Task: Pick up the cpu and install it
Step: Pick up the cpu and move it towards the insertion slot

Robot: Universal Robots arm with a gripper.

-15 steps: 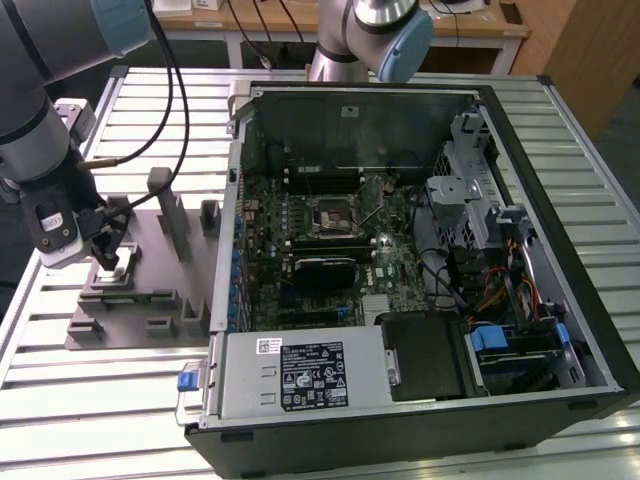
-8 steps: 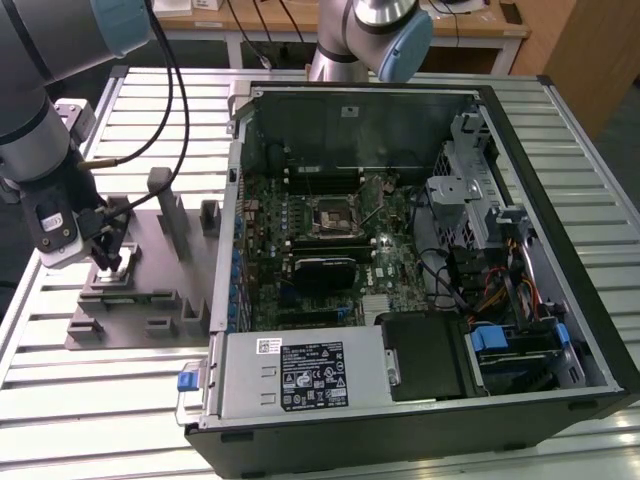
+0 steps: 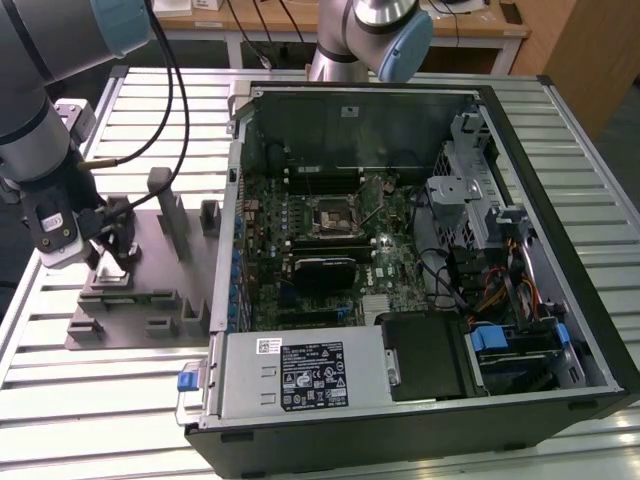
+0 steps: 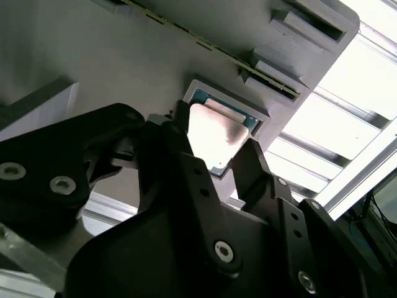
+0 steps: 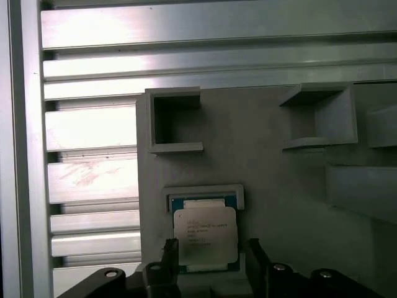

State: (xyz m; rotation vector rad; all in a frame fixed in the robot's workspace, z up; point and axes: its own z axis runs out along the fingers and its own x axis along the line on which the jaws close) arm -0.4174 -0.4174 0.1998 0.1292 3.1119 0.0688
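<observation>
At the exterior view's left: gripper (image 3: pixel 105 245) is hanging low over the grey tray (image 3: pixel 150 300), which is sitting on the slatted table (image 3: pixel 100 400).
cpu (image 5: pixel 205 239): lying flat in its framed seat on the tray, metal top facing up, directly under the gripper in both wrist views.
fingers (image 4: pixel 177 149): standing apart, one on either side of the chip and straddling it. They aren't clamping it; in the first wrist view a sliver of gap is showing on one side.
step: pick-up, at the grasp. The chip is sitting fully seated and nothing is lifting.
next move, my read: it's calling for an even squeeze on two opposite edges, keeping the chip level so it isn't cocking against the seat frame.
centre: computer case (image 3: pixel 400 440) is lying open beside the tray, well apart from the gripper.
socket (image 3: pixel 328 215): sitting mid-board inside the case, dark centre showing. It's looking unfilled to me, so install is not started.
counts: one gripper, two fingers, one cpu, one tray, two open box pockets (image 5: pixel 173 121) near the seat, one case, one socket.
</observation>
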